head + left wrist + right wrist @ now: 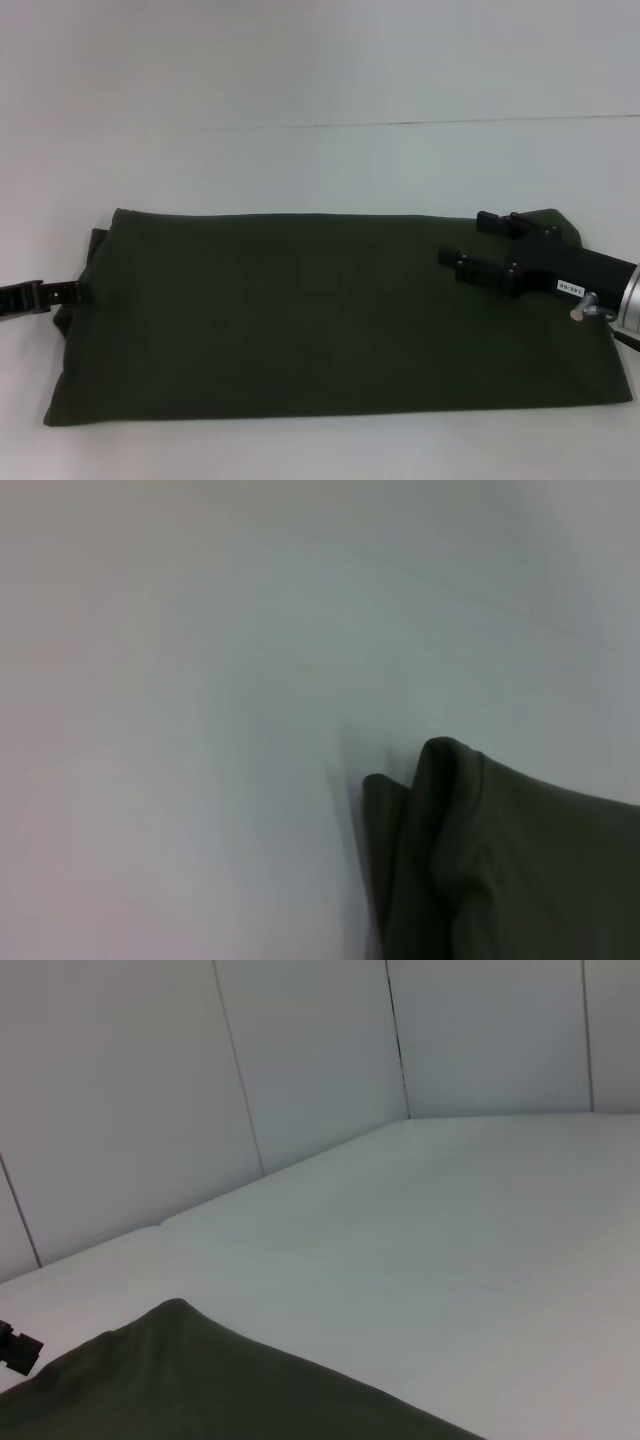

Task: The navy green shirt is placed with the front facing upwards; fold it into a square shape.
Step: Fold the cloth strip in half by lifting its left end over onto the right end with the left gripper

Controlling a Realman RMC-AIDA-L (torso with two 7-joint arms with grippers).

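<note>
Head view: navy green shirt (pixel 320 315) lies on white table (pixel 300 70), folded to long band, no print showing. R gripper (pixel 475 245) fingers spread, over shirt's right end, prob. for next fold. L gripper (pixel 62 292) at left edge; finger state can't tell

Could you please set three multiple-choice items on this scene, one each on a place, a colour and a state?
1. Where is the right gripper?
A. over the shirt's right end
B. off the table
C. at the shirt's left edge

2. What colour is the shirt?
A. red
B. dark olive green
C. white

3. How does the shirt lie?
A. crumpled in a heap
B. hanging off the table
C. folded into a long band

Answers: 1 A, its open fingers hang above that end, while the left gripper is at the left edge; 2 B, plain olive cloth; 3 C, a flat wide rectangle.
</note>
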